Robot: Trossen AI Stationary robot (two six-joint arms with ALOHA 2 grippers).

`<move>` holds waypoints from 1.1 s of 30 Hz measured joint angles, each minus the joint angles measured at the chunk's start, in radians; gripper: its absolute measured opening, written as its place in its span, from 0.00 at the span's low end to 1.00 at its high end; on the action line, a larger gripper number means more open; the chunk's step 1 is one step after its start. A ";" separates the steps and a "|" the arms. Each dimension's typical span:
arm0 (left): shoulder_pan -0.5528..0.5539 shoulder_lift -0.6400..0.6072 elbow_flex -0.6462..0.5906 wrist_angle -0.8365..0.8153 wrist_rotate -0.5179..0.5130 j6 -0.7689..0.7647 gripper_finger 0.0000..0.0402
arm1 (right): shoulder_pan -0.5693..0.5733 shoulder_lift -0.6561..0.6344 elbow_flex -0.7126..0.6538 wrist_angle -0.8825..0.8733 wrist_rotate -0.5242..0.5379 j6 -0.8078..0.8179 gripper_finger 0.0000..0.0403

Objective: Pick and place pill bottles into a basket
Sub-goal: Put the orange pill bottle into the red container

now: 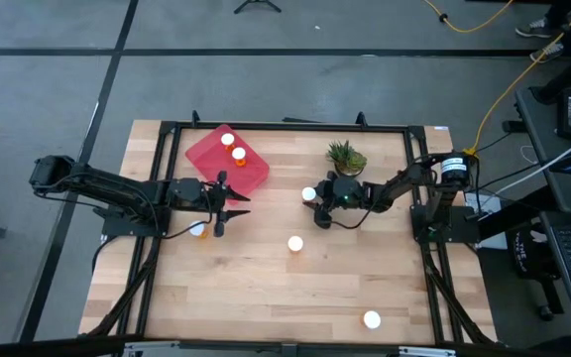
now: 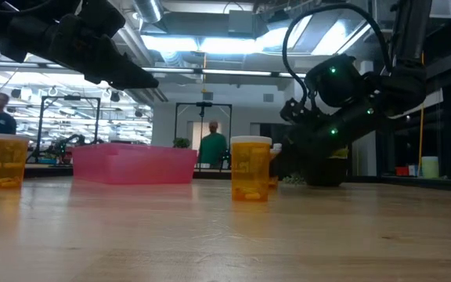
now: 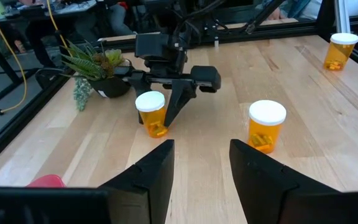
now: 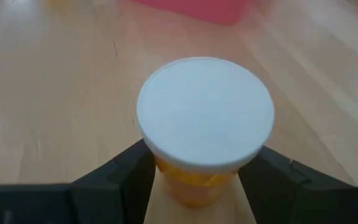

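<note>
My right tool (image 1: pixel 313 194) sits low over the middle of the counter, toward the far edge, with its jaws standing either side of a pill bottle (image 4: pixel 205 134). From my right wrist view the two dark fingers (image 4: pixel 120 171) flank the orange body just under the white cap; whether the pads press it yet I cannot tell, so I treat it as bracketed, not gripped. I come at it from the side because the cap is wider than the body, and it seems to me a squeeze below the rim should keep the bottle from slipping out when lifted.

The bottle stands upright on the wood, long axis vertical, cap up. The potted plant (image 1: pixel 346 156) stands just beside my right arm on the far side, so I judge a straight lift to be safer than a sweep that way.

My left tool (image 1: pixel 224 205) hovers at the near corner of the basket (image 1: pixel 206 155), jaws parted and holding nothing. One bottle (image 1: pixel 198 230) stands just beside it on the near side.

The basket lies near the far-left corner of the counter, turned diagonally, with two bottles (image 1: pixel 233 147) in it, caps up. Two more bottles stand upright: one (image 1: pixel 295 243) mid-counter, one (image 1: pixel 371 319) near the near edge towards the right.
</note>
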 joint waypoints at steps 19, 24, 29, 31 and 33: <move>0.000 0.000 0.000 0.000 0.000 -0.023 0.38 | 0.000 0.029 0.000 -0.020 0.003 -0.003 0.54; 0.000 0.000 0.000 0.000 0.000 -0.023 0.38 | 0.000 0.029 0.000 -0.020 -0.005 -0.003 0.54; 0.000 0.000 0.000 0.000 0.000 -0.023 0.38 | -0.001 0.029 0.000 -0.020 -0.041 -0.001 0.54; 0.000 0.000 0.000 0.000 0.000 -0.023 0.38 | -0.001 0.029 0.000 -0.020 -0.049 -0.002 0.54; 0.000 0.000 0.000 0.000 0.000 -0.023 0.37 | -0.001 0.029 0.000 -0.020 -0.065 -0.003 0.54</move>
